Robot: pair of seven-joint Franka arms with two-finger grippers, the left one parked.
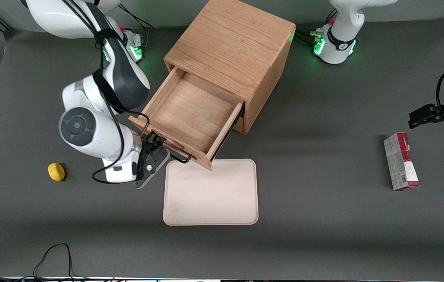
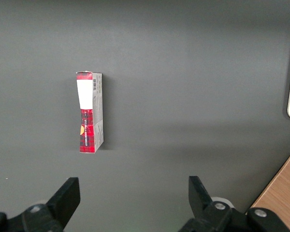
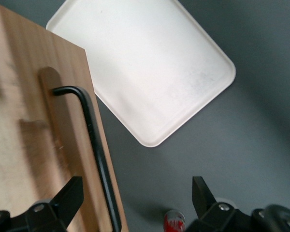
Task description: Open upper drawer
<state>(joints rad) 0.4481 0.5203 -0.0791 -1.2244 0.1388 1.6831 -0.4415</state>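
My black two-finger gripper [image 1: 158, 150] sits just in front of the upper drawer [image 1: 190, 113] of the light oak cabinet [image 1: 231, 51] that stands mid-table. The drawer, a shallow wooden tray with a bare plank floor, is pulled well out of the cabinet and looks empty. My fingers are spread wide and hold nothing; in the right wrist view the thin black metal bar handle [image 3: 94, 140] on the drawer front runs between them, and neither fingertip seems to touch it. Below the drawer's front corner lies a flat cream rectangular tray with rounded corners [image 1: 211, 192], its nearest edge just beside or slightly under the drawer front. A small yellow rounded object [image 1: 56, 171] rests on the dark grey table [image 1: 323, 219] toward my end, and a red and grey carton [image 1: 400, 161] lies toward the parked arm's end. I judge the opening to be essentially done. The risk now is in backing away: with the handle between my fingers, a sideways or twisting retreat could hook the bar and drag the drawer askew or nudge the cabinet, and dropping lower could clip the cream tray.
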